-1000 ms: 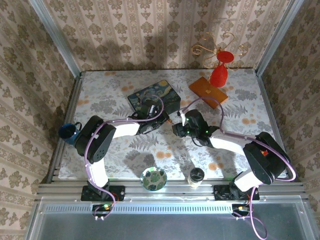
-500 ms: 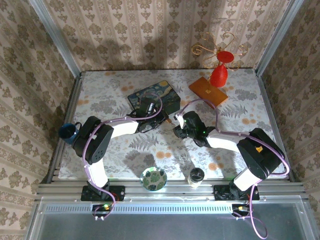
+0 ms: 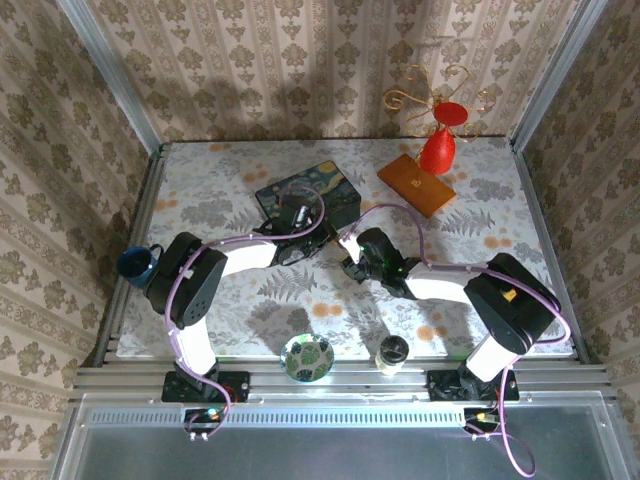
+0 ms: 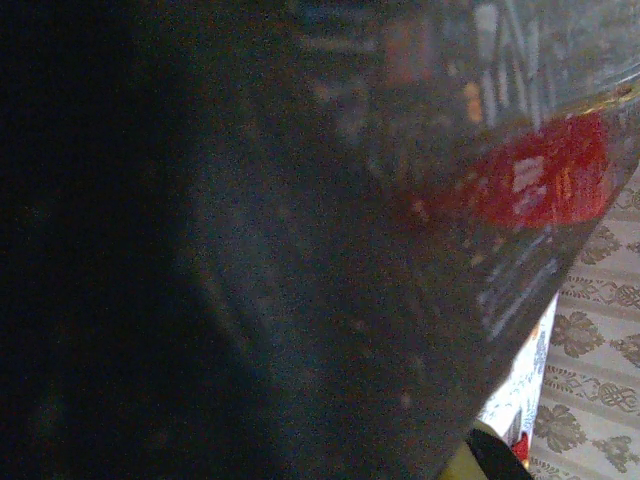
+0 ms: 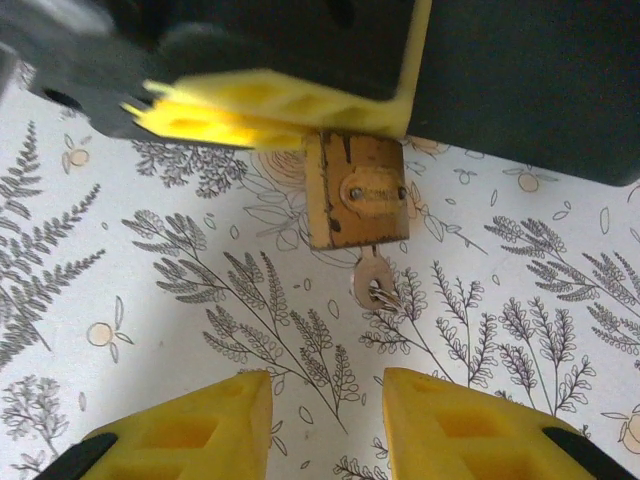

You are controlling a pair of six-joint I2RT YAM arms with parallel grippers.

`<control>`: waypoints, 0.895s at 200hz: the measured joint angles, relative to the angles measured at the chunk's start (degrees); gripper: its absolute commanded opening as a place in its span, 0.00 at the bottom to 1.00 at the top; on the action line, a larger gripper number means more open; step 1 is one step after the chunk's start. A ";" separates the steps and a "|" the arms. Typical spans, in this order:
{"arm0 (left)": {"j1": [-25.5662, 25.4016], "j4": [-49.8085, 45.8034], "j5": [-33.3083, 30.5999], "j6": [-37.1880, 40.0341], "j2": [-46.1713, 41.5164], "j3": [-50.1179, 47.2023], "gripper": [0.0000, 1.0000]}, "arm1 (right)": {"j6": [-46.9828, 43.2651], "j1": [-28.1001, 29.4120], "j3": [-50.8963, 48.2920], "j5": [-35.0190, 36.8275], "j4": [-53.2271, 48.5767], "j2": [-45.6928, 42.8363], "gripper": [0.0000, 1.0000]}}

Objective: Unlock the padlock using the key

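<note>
Two arms over the floral table (image 3: 200, 185) - left arm (image 3: 240, 258) and right arm (image 3: 450, 285) came together near its middle, wrists almost nose to nose. Just behind the left wrist sat the dark starry painted box (image 3: 320, 190). Further right at the back lay an orange board (image 3: 415, 185), with a red vase (image 3: 437, 152) at its far end.

In the right wrist view, the left gripper (image 5: 300, 110) had its yellow pads pressed together on the top of the padlock (image 5: 355, 190). The brass body stuck out below them over the cloth, with the shackle hidden behind the pads. The key (image 5: 372, 282) sat against the padlock's lower edge with its head pointing down; I couldn't tell how far it was seated.

The right gripper (image 5: 325, 420) was spread, facing the key. Both its yellow fingers (image 5: 185, 430) were clear of it, nothing between them.
</note>
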 measured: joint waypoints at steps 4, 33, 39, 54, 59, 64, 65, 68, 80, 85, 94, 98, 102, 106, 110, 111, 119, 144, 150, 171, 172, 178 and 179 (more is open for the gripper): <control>0.00 0.00 0.02 0.00 0.00 0.00 0.01 | 0.00 0.00 0.00 0.02 0.00 0.17 0.36; 0.22 0.02 0.44 0.00 -0.11 0.00 0.01 | 0.02 0.00 0.04 0.31 0.00 1.33 0.35; 0.22 0.00 0.48 -0.02 -0.17 0.00 0.01 | 0.02 0.00 0.15 0.42 0.00 1.51 0.35; 0.31 0.04 0.70 -0.20 -0.20 0.00 0.01 | 0.02 0.00 0.85 0.57 0.00 2.05 0.35; 0.31 0.04 0.74 -0.22 -0.22 0.00 0.01 | 0.02 0.00 1.14 0.66 0.02 2.25 0.35; 0.31 0.02 0.79 -0.22 -0.22 0.00 0.01 | 0.02 0.00 1.36 0.72 0.07 2.34 0.34; 0.31 0.02 0.79 -0.22 -0.22 0.00 0.01 | 0.02 0.00 1.38 0.74 0.07 2.36 0.35; 0.31 0.02 0.79 -0.22 -0.22 0.00 0.01 | 0.02 0.00 1.49 0.81 0.04 2.40 0.34; 0.31 0.02 0.81 -0.28 -0.24 0.00 0.01 | 0.02 0.00 1.88 1.05 0.11 2.45 0.34; 0.31 0.02 0.83 -0.35 -0.24 0.00 0.01 | 0.02 0.00 2.01 1.11 0.22 2.45 0.34; 0.31 0.02 0.83 -0.39 -0.28 0.00 0.01 | 0.02 0.00 2.21 1.22 0.26 2.45 0.34; 0.31 0.02 0.83 -0.39 -0.28 0.00 0.01 | 0.02 0.00 2.27 1.29 0.28 2.45 0.33; 0.33 0.02 0.83 -0.39 -0.28 0.00 0.01 | 0.02 0.00 2.36 1.29 0.26 2.45 0.32; 0.33 0.04 0.83 -0.39 -0.28 0.00 0.01 | 0.02 0.00 2.47 1.29 0.26 2.47 0.31; 0.33 0.02 0.83 -0.39 -0.28 0.00 0.01 | 0.04 0.00 2.60 1.31 0.22 2.49 0.29; 0.31 0.02 0.83 -0.39 -0.28 0.00 0.01 | 0.02 0.00 2.60 1.31 0.22 2.49 0.29; 0.33 0.02 0.83 -0.39 -0.28 0.00 0.01 | -0.02 0.00 2.95 1.31 0.24 2.64 0.26; 0.31 0.02 0.85 -0.39 -0.28 0.00 0.00 | 0.02 0.00 3.61 1.36 0.22 3.32 0.25; 0.31 0.02 0.85 -0.39 -0.28 0.00 0.00 | 0.02 0.00 3.65 1.38 0.24 3.50 0.25; 0.33 0.02 0.87 -0.42 -0.28 0.00 0.00 | 0.02 0.00 3.69 1.40 0.24 3.93 0.25; 0.33 0.02 0.87 -0.42 -0.28 0.00 0.00 | 0.02 0.00 3.69 1.40 0.24 3.96 0.25; 0.31 0.02 0.87 -0.44 -0.28 0.00 0.00 | 0.02 0.00 3.69 1.40 0.22 4.02 0.24; 0.33 0.02 0.90 -0.44 -0.28 0.00 0.00 | 0.02 0.00 3.69 1.40 0.22 4.02 0.24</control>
